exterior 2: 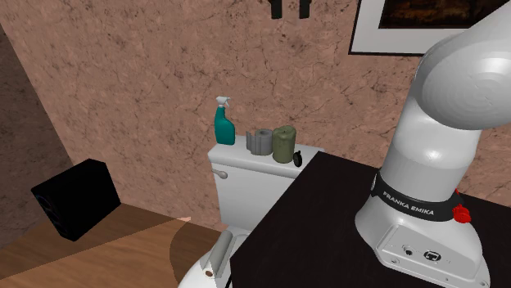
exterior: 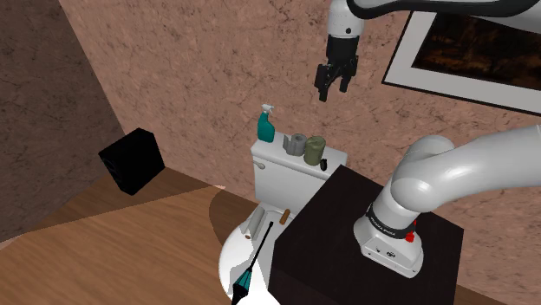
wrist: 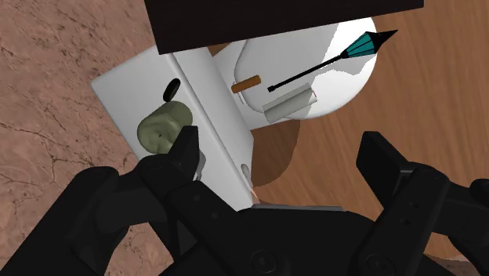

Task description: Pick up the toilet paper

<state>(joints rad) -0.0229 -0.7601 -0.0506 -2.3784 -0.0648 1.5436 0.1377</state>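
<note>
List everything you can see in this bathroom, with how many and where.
toilet: one, white, against the wall beside the stand
spray bottle: one, teal, on the tank
grey roll: one, grey, on the tank next to the bottle
olive-green roll: one, olive-green, on the tank beside the grey roll
thin rod: one, black with a teal end, lying on the toilet
box: one, black, on the floor by the wall
picture: one, white-framed, on the wall
stand: one, dark, under the arm
arm: one, white
fingers: two, black, open, above the tank
</note>
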